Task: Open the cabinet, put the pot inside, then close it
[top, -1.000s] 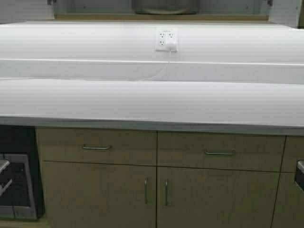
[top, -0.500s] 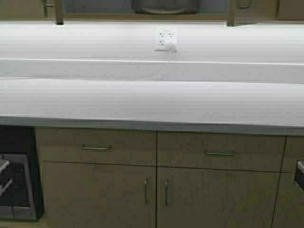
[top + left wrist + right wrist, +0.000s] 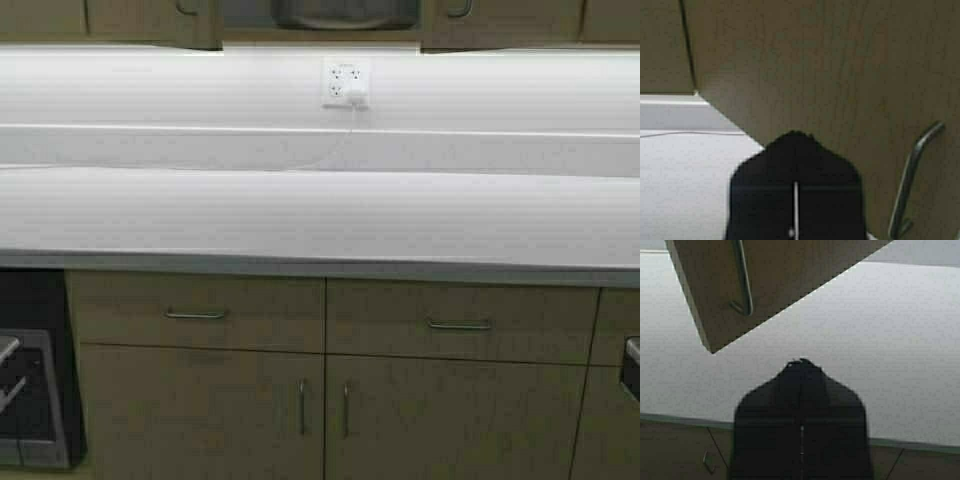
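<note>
the cabinet (image 3: 320, 20) hangs above the white counter (image 3: 320, 210), its two tan doors nearly shut, a gap left between them. in that gap sits the pot (image 3: 347, 14), grey and squat, only its lower wall showing. the left gripper (image 3: 795, 137) rests against the left door beside its metal handle (image 3: 914, 180), fingers pressed together. the right gripper (image 3: 801, 365), also pressed together, sits below the right door. likely risk: a tip slipping off its door, leaving the cabinet ajar.

Bright glare on the countertop (image 3: 320, 210); wrist views soft, dim.
</note>
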Robot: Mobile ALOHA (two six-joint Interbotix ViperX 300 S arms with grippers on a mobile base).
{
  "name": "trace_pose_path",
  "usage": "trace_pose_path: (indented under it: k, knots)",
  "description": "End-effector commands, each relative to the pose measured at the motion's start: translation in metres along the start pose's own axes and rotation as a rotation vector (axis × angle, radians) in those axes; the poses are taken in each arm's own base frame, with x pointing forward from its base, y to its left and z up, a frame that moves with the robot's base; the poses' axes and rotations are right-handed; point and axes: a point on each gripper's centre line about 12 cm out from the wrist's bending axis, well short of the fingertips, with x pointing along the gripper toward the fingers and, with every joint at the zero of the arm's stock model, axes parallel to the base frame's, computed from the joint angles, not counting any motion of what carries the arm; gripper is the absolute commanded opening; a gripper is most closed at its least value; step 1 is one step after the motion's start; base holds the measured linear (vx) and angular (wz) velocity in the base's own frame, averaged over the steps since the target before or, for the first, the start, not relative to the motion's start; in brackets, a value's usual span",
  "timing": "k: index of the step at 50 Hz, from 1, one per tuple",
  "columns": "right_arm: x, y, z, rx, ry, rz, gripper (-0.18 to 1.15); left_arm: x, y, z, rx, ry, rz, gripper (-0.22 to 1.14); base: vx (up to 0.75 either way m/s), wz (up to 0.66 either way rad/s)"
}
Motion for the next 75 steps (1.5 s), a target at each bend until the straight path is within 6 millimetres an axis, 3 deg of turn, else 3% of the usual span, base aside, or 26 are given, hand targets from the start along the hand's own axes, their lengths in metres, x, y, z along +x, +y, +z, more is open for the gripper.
trace_pose_path:
  k: [1,12,24,31,40,54,59,68,75]
  knots:
    - [-0.006,0.001,0.009,0.008,-0.031,0.008,0.08,0.009,-0.017,0.031,-0.037,-0.083,-0.036,0.03,0.04,-0.04]
    - [-0.007,0.001,0.01,0.022,-0.033,0.01,0.08,0.018,-0.051,0.038,-0.056,-0.102,-0.102,0.03,0.06,-0.04]
    - [-0.011,0.001,0.015,0.028,-0.046,0.014,0.08,-0.035,-0.047,0.027,-0.01,-0.039,-0.101,0.03,0.09,-0.05]
    - [-0.004,0.015,0.034,0.015,-0.092,0.056,0.08,-0.067,-0.046,0.016,0.016,-0.018,-0.111,0.03,0.07,-0.03]
    - [0.016,0.034,0.063,0.006,-0.146,0.102,0.08,-0.071,-0.047,0.013,0.023,-0.015,-0.115,0.03,0.08,0.0]
    - [0.038,0.052,0.076,-0.008,-0.166,0.137,0.07,-0.08,-0.048,0.006,0.019,0.005,-0.12,0.03,0.12,-0.01]
    - [0.026,0.048,0.066,-0.01,-0.148,0.132,0.08,-0.087,-0.049,0.004,0.016,0.011,-0.122,0.03,0.16,-0.02]
    - [-0.025,0.045,0.04,-0.017,-0.135,0.151,0.08,-0.095,-0.053,0.004,0.018,0.011,-0.133,0.03,0.21,0.05]
    - [-0.043,0.05,0.022,-0.025,-0.106,0.167,0.08,-0.087,-0.091,0.004,0.018,0.009,-0.219,0.03,0.22,0.08]
